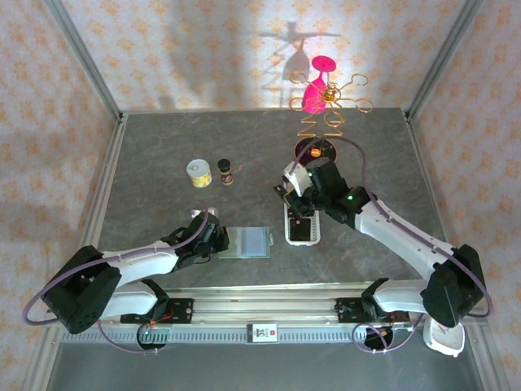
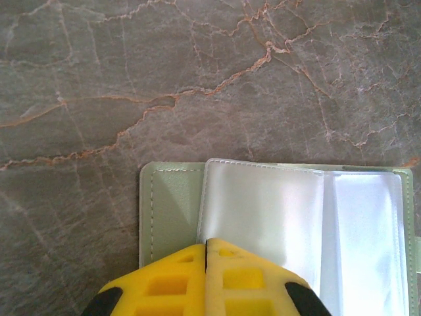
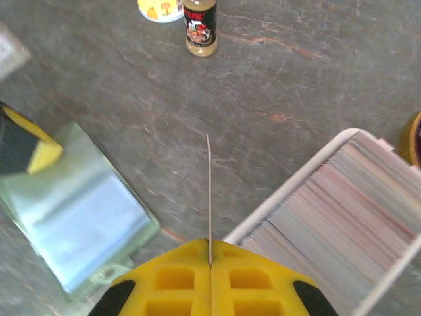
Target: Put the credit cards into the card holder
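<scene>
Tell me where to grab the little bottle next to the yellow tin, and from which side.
Probably grip the bottle around its cap or neck, coming straight down from above. It stands upright and narrow, and the yellow tin sits close beside it, not touching, so a side approach risks bumping the tin or tipping the bottle.

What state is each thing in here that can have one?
card holder: open, lying flat
left gripper: shut, tips on the card holder's edge
right gripper: shut on a credit card
credit card: held edge-on above the table
white tray: mostly bare, with a dark card lying flat
bottle: upright
can: upright
</scene>
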Controlling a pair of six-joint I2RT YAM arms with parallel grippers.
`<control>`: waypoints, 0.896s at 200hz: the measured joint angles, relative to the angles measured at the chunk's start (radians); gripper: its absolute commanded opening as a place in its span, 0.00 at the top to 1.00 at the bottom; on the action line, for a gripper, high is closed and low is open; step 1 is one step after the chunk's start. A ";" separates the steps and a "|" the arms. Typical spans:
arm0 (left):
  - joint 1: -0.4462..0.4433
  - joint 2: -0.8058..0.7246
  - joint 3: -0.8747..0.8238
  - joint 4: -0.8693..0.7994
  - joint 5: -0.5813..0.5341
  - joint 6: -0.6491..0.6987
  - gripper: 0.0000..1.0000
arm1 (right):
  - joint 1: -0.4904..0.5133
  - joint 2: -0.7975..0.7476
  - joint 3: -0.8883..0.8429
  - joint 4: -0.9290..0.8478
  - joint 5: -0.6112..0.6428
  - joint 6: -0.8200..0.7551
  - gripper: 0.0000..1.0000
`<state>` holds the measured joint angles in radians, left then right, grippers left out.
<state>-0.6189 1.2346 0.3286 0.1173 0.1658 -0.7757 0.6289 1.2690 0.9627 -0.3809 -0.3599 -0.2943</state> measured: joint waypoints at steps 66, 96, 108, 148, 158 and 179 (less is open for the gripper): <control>0.000 0.000 0.000 0.000 0.000 0.000 1.00 | 0.123 0.020 -0.150 0.188 -0.003 0.727 1.00; 0.000 -0.002 0.000 -0.002 0.000 0.000 1.00 | 0.195 0.034 -0.207 0.266 0.027 0.945 1.00; 0.000 -0.002 0.000 -0.002 0.000 0.000 1.00 | 0.228 0.053 -0.206 0.306 0.048 1.001 1.00; 0.000 -0.002 0.000 -0.003 0.000 0.000 1.00 | 0.290 0.166 -0.203 0.390 0.097 1.116 1.00; 0.000 -0.003 0.000 -0.004 0.000 0.000 1.00 | 0.297 0.195 -0.203 0.406 0.106 1.133 1.00; 0.000 -0.009 0.000 -0.010 0.000 0.000 1.00 | 0.312 0.239 -0.203 0.446 0.108 1.156 1.00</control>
<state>-0.6189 1.2255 0.3286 0.1074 0.1661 -0.7761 0.9409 1.5082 0.7597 0.0654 -0.2520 0.8619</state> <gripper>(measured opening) 0.049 0.050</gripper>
